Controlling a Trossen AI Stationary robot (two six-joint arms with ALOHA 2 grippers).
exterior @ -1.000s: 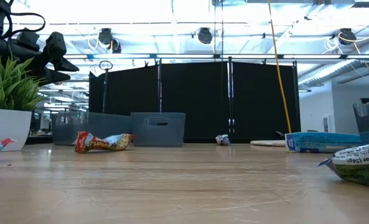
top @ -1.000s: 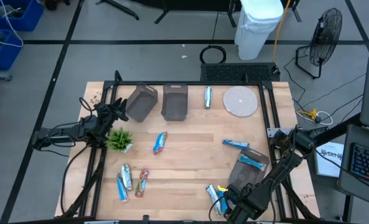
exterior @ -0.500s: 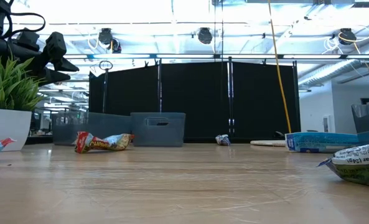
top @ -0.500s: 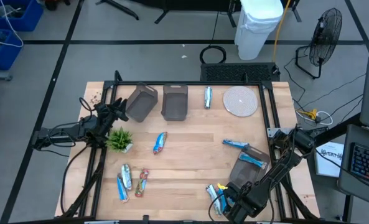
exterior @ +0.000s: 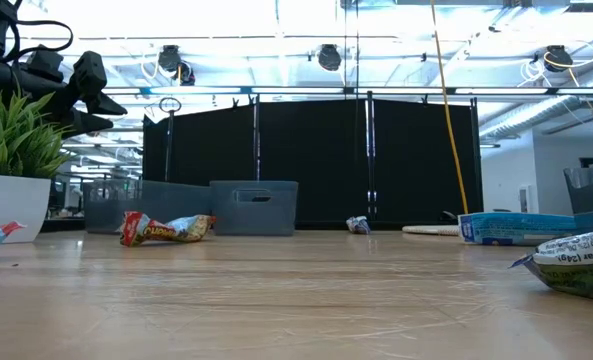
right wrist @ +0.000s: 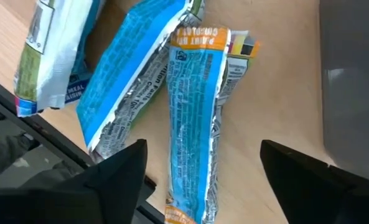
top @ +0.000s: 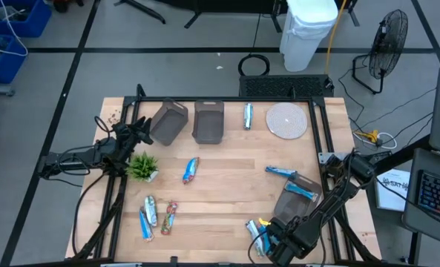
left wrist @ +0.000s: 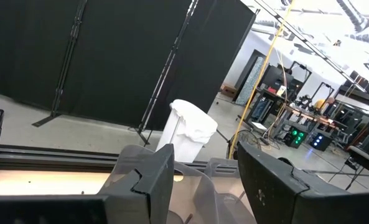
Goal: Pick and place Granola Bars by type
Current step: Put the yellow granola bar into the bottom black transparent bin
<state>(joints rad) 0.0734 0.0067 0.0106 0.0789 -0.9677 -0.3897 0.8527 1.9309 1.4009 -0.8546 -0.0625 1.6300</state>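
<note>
Several wrapped granola bars lie flat on the wooden table (top: 227, 193). One lies at the far edge (top: 247, 116), one at the centre (top: 191, 170), three at the near left (top: 151, 213) and a cluster at the near right (top: 257, 234). My right gripper (right wrist: 203, 149) points down over that cluster, open. Its fingers stand on either side of a blue bar with orange ends (right wrist: 193, 112) without touching it. My left gripper (left wrist: 203, 180) waits open and level by the plant (top: 142, 166), with nothing between its fingers.
Two grey bins (top: 169, 122) (top: 208, 122) stand at the far side. A third bin (top: 297, 204) stands by my right arm, with a blue bar (top: 300, 190) on it. A round white disc (top: 287, 120) lies far right. Another bar (top: 281, 172) lies right of centre.
</note>
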